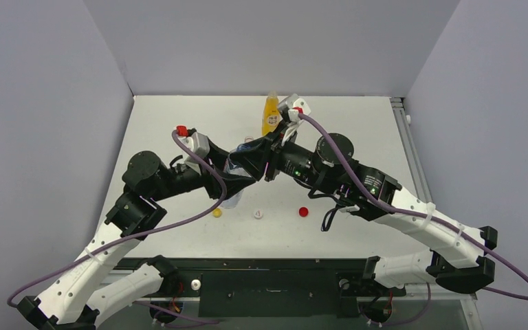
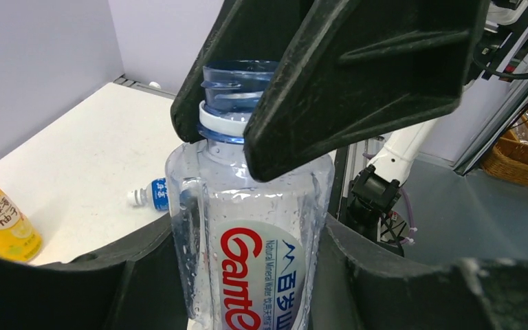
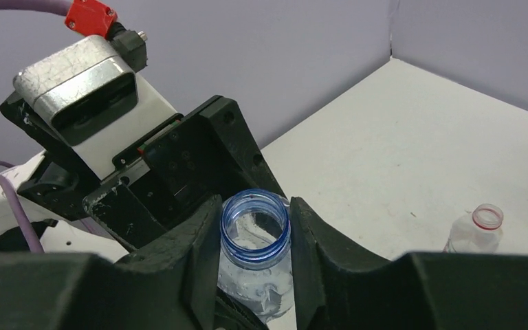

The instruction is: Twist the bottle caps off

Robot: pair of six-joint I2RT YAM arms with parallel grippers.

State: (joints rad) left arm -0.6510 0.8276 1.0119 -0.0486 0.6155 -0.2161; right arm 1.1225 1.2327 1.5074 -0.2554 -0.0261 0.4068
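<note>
Left gripper (image 2: pixel 247 289) jaws clamp the Ganten bottle (image 2: pixel 247 199) by its body at centre frame, bracing it against twist. Right gripper (image 3: pixel 254 237) jaws sit narrow against its bare threaded neck; no cap there. Loose on the desk (image 1: pixel 357 137), lower centre: yellow cap (image 1: pixel 216 212), white cap (image 1: pixel 258 214), red cap (image 1: pixel 303 211).

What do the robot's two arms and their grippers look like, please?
Both the left arm and right arm have white lower links and black joints and wrists. A purple cable runs along each to a grey wrist camera with a red plug. The left gripper and right gripper have chunky black fingers.
</note>
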